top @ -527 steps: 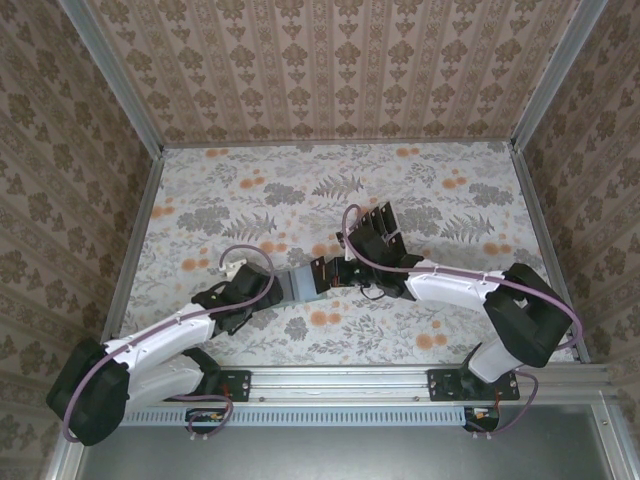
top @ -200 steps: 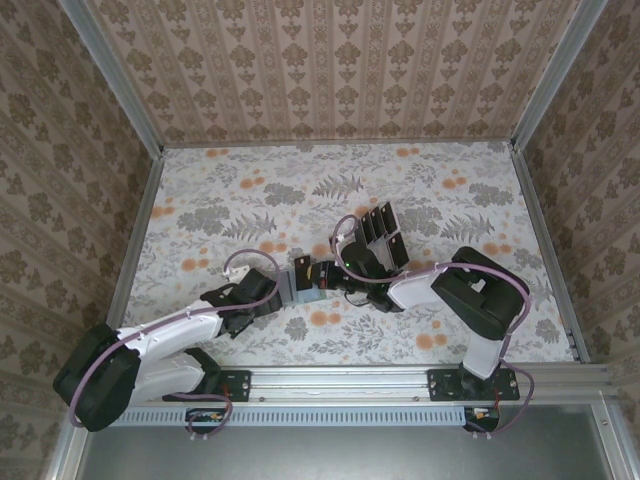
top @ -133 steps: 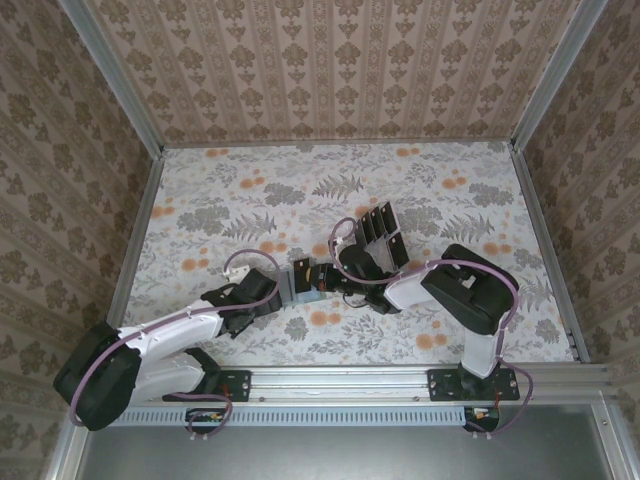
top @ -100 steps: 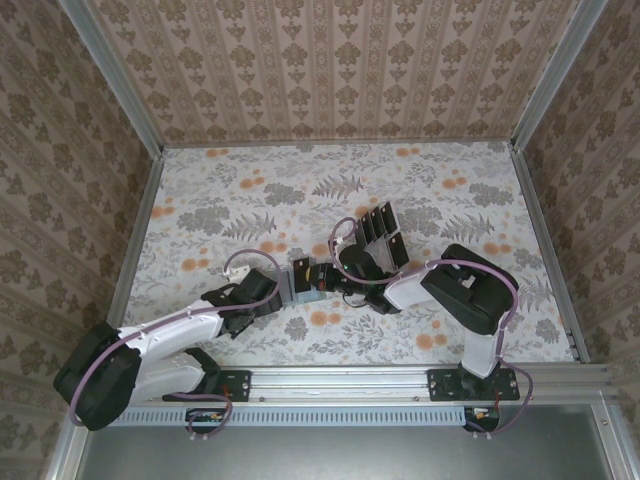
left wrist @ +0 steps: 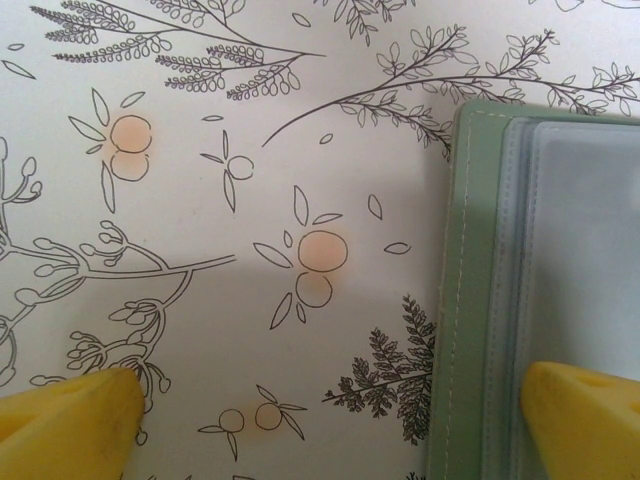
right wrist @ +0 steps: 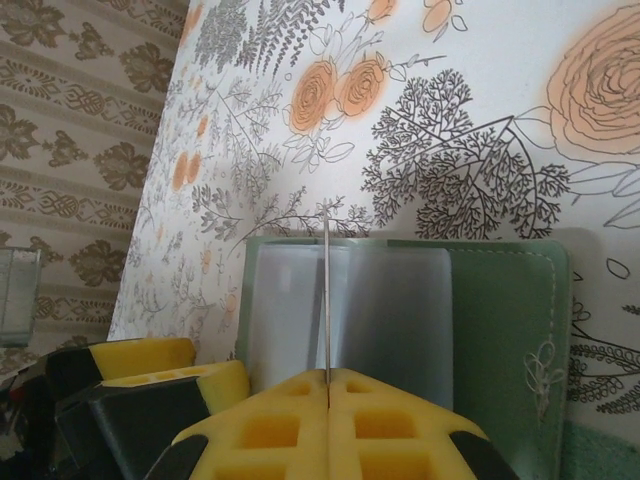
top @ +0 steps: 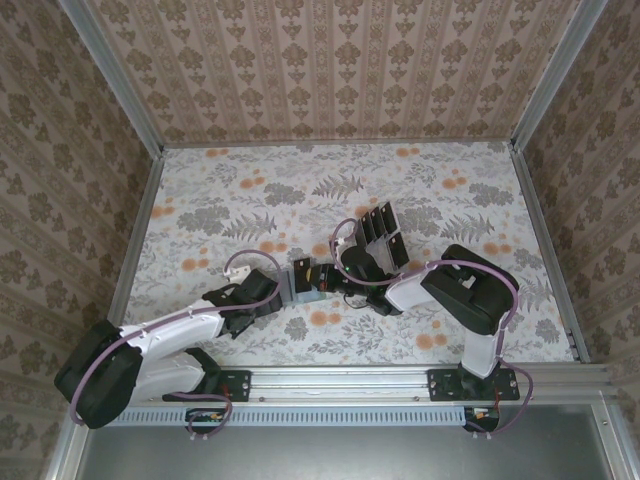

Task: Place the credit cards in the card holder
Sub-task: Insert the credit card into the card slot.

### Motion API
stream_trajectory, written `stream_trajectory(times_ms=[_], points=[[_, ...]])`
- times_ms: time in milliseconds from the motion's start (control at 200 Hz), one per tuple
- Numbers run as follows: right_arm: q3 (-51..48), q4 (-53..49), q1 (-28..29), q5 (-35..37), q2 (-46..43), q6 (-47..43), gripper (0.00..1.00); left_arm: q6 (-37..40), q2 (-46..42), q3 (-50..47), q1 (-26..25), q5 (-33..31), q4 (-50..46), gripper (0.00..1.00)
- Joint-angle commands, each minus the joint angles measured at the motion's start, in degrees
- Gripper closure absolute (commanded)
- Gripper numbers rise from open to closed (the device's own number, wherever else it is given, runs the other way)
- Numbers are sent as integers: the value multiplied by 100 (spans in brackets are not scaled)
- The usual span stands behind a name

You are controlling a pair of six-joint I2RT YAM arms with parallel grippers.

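Table [top: 210,190]: floral cloth, closed in on three sides by patterned wallpaper [top: 330,70]. The overhead view gives the layout: the left arm [top: 165,335] reaches in from the lower left of the frame and the right arm [top: 470,290] folds in from the lower right. Both meet just below frame centre.

Card holder [top: 299,284]: lies flat on the cloth between the two grippers, just below centre overhead, where it reads as a plain grey patch. The wrist views add what the overhead cannot — a grey-green cover with a stitched edge and clear pockets showing.

Clear rack [top: 381,235]: stands just right of centre overhead, close to the right wrist, with black credit cards [top: 372,226] upright in it.

Left gripper [top: 277,292]: jaws spread wide, nothing in them. In its own view one yellow fingertip [left wrist: 585,410] sits over the holder's pockets at lower right. The other is over bare cloth at lower left.

Right gripper [right wrist: 328,388]: yellow fingers pressed together on one credit card [right wrist: 327,285], seen edge-on as a thin upright line at frame centre. Its far end shows just past the holder's top edge.

Markings: a small stitched sprig [right wrist: 541,360] on the cover, right of frame — not legible as lettering.
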Motion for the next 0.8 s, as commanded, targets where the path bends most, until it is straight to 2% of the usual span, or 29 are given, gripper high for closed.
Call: stream_trajectory(times_ms=[0,795], points=[[3,221,39,8,-143,83,100,-172,194,-112,-18,16,-416,0],[224,353,55,-256,262,203,100,-346,389,-11,-199,-41,-451,0]])
